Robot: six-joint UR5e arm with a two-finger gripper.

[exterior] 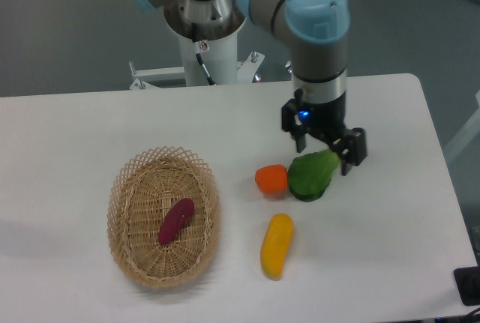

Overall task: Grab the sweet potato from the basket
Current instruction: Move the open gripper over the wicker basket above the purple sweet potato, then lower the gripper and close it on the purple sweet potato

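Observation:
The magenta-purple sweet potato (176, 220) lies slantwise inside the oval tan wicker basket (124, 210) at the left of the white table. My gripper (324, 151) hangs over the right part of the table, far to the right of the basket, above the top of a green leafy vegetable (311, 175). Its two black fingers stand apart and hold nothing.
An orange rounded vegetable (271, 180) sits just left of the green one. A longer yellow oblong vegetable (277, 244) lies below them, between the basket and the table's right side. The arm's base column (204, 34) stands behind the table.

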